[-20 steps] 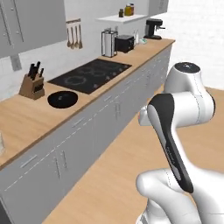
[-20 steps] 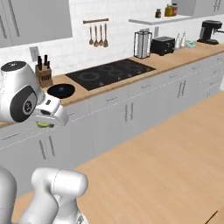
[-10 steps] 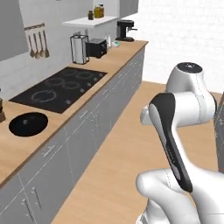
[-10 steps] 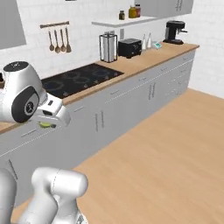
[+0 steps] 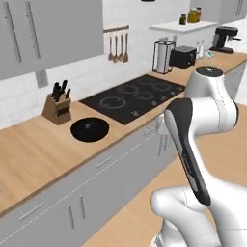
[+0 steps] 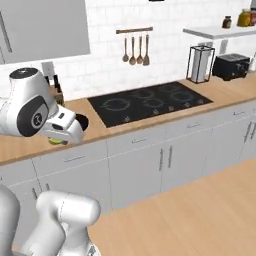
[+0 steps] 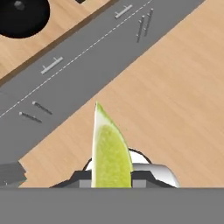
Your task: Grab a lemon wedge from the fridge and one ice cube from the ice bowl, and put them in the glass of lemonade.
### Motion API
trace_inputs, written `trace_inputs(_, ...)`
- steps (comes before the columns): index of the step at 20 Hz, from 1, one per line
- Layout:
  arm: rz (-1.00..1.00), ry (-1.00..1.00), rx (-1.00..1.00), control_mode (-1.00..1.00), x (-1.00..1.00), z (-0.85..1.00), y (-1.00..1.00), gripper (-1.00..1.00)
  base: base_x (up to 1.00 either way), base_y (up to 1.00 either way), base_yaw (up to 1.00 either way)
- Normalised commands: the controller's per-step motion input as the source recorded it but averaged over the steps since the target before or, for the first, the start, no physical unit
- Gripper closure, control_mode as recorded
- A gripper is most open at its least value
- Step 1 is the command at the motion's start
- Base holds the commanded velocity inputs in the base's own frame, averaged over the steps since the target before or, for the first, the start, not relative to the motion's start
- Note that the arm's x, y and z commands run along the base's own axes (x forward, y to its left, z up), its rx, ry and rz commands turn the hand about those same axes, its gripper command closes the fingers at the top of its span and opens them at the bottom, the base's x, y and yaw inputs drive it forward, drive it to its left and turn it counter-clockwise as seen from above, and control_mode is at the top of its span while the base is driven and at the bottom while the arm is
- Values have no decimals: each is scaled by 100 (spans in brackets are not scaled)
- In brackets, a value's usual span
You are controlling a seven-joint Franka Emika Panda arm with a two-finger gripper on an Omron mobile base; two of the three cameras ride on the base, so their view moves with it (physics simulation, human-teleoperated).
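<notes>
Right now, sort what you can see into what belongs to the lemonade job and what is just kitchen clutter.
Belongs to the job:
- lemon wedge, held in the gripper

Just lying about:
- knife block
- round black lid
- cooktop
- hanging utensils
- toaster
- coffee machine
- jars on the shelf

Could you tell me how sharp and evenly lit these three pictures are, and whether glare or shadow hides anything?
Left base view: soft, flat light, no glare on the cooktop. Right base view: equally even, slightly blurred; the lemon wedge is barely visible under the arm. Hand view: the wedge in the claw is crisp, with pale shading on the floor.
</notes>
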Motion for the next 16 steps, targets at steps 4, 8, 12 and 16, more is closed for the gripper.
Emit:
trace_inputs(4, 0, 0, 0, 100, 0, 0, 0, 100, -15, 63, 80)
trace_inputs(8, 0, 0, 0, 100, 0, 0, 0, 100, 41, 64, 64)
trace_inputs(12, 0, 0, 0, 100, 0, 0, 0, 100, 85, 20, 48)
trace_inputs(16, 0, 0, 0, 100, 0, 0, 0, 100, 70, 0, 36)
